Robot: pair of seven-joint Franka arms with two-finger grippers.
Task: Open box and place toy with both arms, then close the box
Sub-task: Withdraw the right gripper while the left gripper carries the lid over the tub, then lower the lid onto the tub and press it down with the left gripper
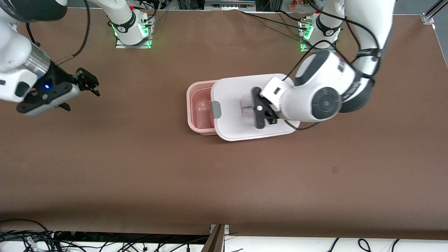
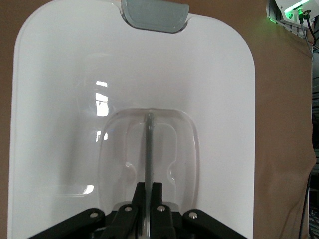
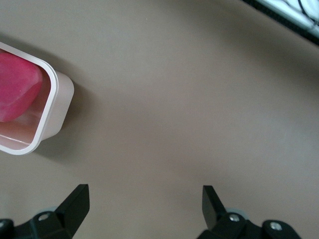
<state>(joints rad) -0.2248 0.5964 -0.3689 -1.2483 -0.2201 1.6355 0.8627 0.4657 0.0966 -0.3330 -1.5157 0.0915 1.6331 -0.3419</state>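
Left pincer [image 1: 252,106] was clamped tight on the clear recessed centre handle [image 2: 148,149] of the white plastic lid [image 1: 234,101] with the grey side clip [image 1: 215,109]. The lid sat skewed over the pale pink rounded plastic box [image 1: 196,105], leaving the end toward the right arm uncovered. The hot-pink plush toy [image 3: 15,84] lay inside the box, mid-surface. Right pincer [image 1: 81,91] hung over bare brown surface [image 1: 175,175] at the right arm's end, fingers [image 3: 75,204] spread wide, holding nothing, well apart from the box.

Pale pink box [image 1: 196,105], white lid [image 1: 234,101]
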